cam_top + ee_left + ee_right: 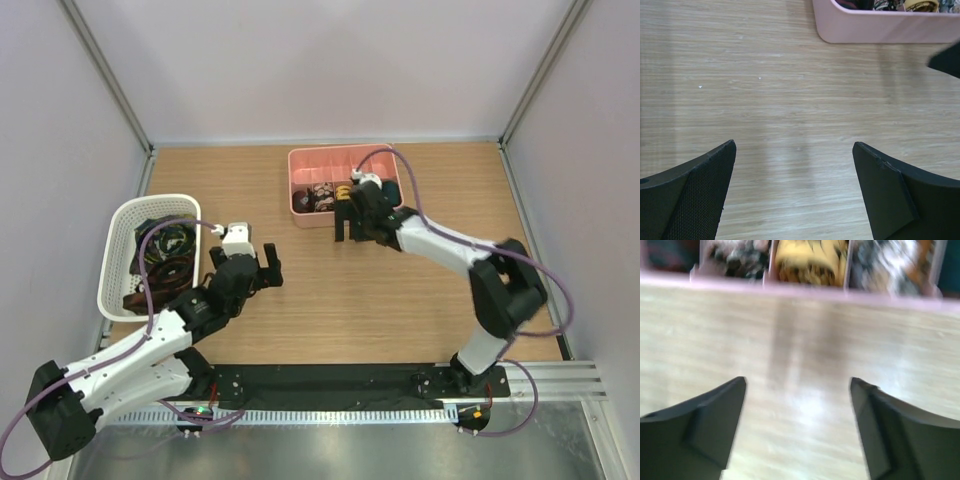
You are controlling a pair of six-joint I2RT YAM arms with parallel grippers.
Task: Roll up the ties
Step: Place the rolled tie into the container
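Now rolled ties (322,195) are sitting in the pink tray (296,185), more ties (165,255) waiting in the basket (118,225), left hand (794,149) and right hand (797,382) hanging released.

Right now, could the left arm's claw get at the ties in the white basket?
Probably yes: the left claw is open and empty, the basket sits close beside it with its top uncovered, though the claw faces away from the ties.
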